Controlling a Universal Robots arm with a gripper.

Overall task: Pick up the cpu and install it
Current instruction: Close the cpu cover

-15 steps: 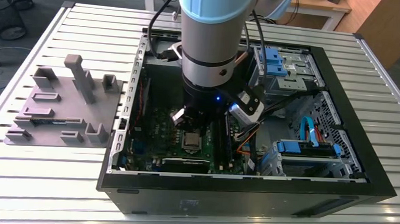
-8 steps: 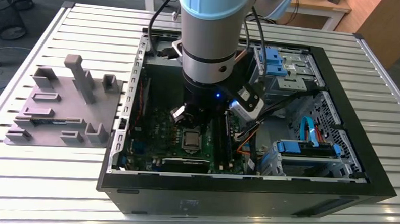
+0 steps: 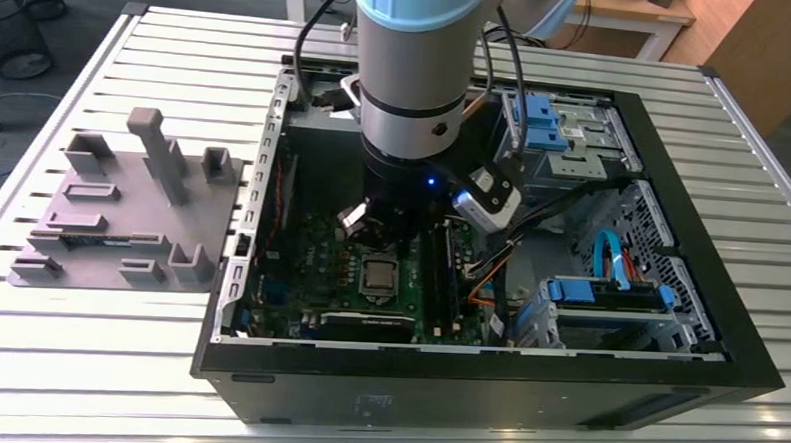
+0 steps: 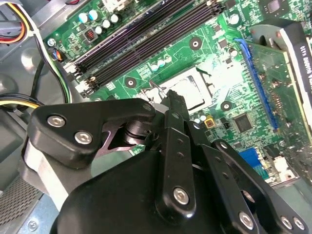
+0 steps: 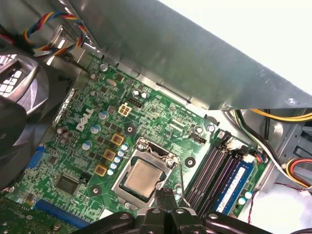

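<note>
- Far on the exterior view's left, a grey moulded parts tray sits on the slatted metal tabletop, well apart from the work.
- Moving right, the open black computer case holds the green motherboard, and the arm reaches down into it.
- There is the cpu, a small flat square chip with a silver-grey metal top, already lying inside the metal-framed socket in the first wrist view; the exterior view shows it too.
- Risk, as I judge it: if the chip sits slightly askew, any downward press could bend socket pins; the thin latch lever just beside the fingertips could also snag.
- The black gripper hovers directly above the socket's edge, fingers pinched together, holding nothing that I can see.
</note>
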